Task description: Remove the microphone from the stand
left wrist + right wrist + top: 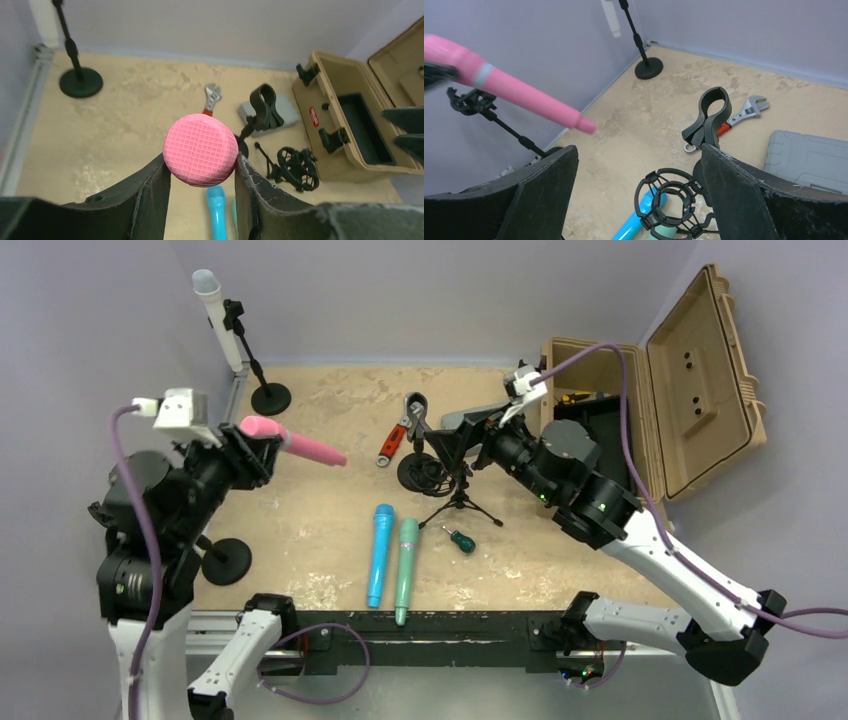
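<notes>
pink microphone (201, 150): left wrist view shows only its round grille; the handle is hidden behind it.
white microphone (610, 17): cut by the right wrist view's top edge; only its lower end shows.
blue microphone (218, 212): lower part cut by the left wrist view's bottom edge.
green microphone (233, 215): a sliver, the rest behind a finger (270, 205) of the left claw (201, 165).
case (700, 390): yellow items (572, 397) inside, too small to identify.

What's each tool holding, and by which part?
Left tool grips the pink microphone at its head end, with the handle sticking out free. Right tool is open and holds nothing.
</notes>
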Robot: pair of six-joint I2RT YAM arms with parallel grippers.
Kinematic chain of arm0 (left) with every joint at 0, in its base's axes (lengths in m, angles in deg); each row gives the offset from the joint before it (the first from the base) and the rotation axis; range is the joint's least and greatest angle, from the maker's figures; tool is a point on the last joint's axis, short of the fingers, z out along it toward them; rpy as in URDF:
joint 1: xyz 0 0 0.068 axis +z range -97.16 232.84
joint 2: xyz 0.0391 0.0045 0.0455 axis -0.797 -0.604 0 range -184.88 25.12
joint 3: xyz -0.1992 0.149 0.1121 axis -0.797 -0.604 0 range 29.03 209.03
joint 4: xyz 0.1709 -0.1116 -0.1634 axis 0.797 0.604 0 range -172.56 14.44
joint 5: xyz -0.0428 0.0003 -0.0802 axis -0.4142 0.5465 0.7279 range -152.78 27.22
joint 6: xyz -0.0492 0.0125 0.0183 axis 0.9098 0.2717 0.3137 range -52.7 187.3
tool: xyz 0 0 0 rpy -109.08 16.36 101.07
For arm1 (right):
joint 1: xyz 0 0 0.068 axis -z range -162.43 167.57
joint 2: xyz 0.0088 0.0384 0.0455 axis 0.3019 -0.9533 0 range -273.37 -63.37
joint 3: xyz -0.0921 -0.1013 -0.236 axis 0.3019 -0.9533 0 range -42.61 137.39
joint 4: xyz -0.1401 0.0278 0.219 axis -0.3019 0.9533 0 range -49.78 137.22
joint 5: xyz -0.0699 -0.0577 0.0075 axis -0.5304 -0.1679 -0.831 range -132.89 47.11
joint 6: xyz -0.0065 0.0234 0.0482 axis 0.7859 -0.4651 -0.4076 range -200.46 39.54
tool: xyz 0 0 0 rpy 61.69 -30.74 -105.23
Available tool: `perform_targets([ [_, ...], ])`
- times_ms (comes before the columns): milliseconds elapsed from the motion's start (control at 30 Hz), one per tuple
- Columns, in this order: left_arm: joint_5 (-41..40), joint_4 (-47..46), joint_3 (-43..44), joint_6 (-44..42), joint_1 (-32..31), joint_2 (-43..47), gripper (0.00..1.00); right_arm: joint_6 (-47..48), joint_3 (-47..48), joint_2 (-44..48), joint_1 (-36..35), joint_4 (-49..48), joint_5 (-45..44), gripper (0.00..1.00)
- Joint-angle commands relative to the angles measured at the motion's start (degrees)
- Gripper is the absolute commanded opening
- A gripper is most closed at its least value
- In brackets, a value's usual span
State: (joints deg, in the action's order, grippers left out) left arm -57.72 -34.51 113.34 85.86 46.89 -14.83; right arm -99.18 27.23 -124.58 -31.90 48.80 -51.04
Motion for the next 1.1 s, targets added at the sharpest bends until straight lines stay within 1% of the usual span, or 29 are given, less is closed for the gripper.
perform_targets([
  [0, 8.2, 2.8, -0.5, 1.8, 0.2, -7.0, 0.0, -1.0, -0.8, 4.4, 0.0, -0.5, -2.2, 0.91],
  [133, 5.3, 14.0, -0.9, -3.7, 0.2, -15.5, 0.0, -1.5, -2.1, 6.5, 0.0, 0.4, -2.8, 0.91],
  [233, 6.8, 19.7, -4.1, -5.5, -0.2, -19.9, 0.0, -2.0, -3.5, 7.4, 0.0, 0.2, -2.8, 0.91],
  [267, 5.6, 21.1, -5.1, -5.8, -1.4, -21.4, 0.0, -2.1, -4.0, 7.6, 0.0, 0.1, -2.8, 0.91],
  [300, 3.1, 22.5, -6.4, -6.2, -4.0, -22.7, 0.0, -2.2, -4.3, 7.6, 0.0, 0.0, -2.8, 0.91],
  [367, -3.7, 23.9, -8.8, -5.8, -9.3, -24.8, 0.0, -2.3, -5.0, 7.4, 0.0, -0.3, -2.6, 0.91],
  [400, -4.7, 24.2, -9.9, -5.4, -10.7, -25.7, 0.0, -2.4, -5.1, 7.4, 0.0, -0.5, -2.6, 0.91],
  [500, -3.5, 22.9, -13.9, -3.7, -11.9, -28.0, 0.0, -2.4, -5.3, 7.1, 0.0, -0.4, -2.4, 0.91],
  [600, -4.6, 21.4, -17.5, -3.8, -12.6, -30.8, 0.0, -2.3, -5.6, 7.2, 0.0, -0.3, -2.4, 0.91],
  [767, 0.7, 14.2, -22.6, -2.7, -12.6, -35.0, 0.0, -2.4, -7.3, 8.2, -0.1, -0.5, -2.8, 0.91],
  [1067, 2.7, 3.9, -21.6, 1.6, -12.7, -48.1, 0.0, -3.1, -9.5, 9.6, 0.0, -1.1, -3.2, 0.91],
])
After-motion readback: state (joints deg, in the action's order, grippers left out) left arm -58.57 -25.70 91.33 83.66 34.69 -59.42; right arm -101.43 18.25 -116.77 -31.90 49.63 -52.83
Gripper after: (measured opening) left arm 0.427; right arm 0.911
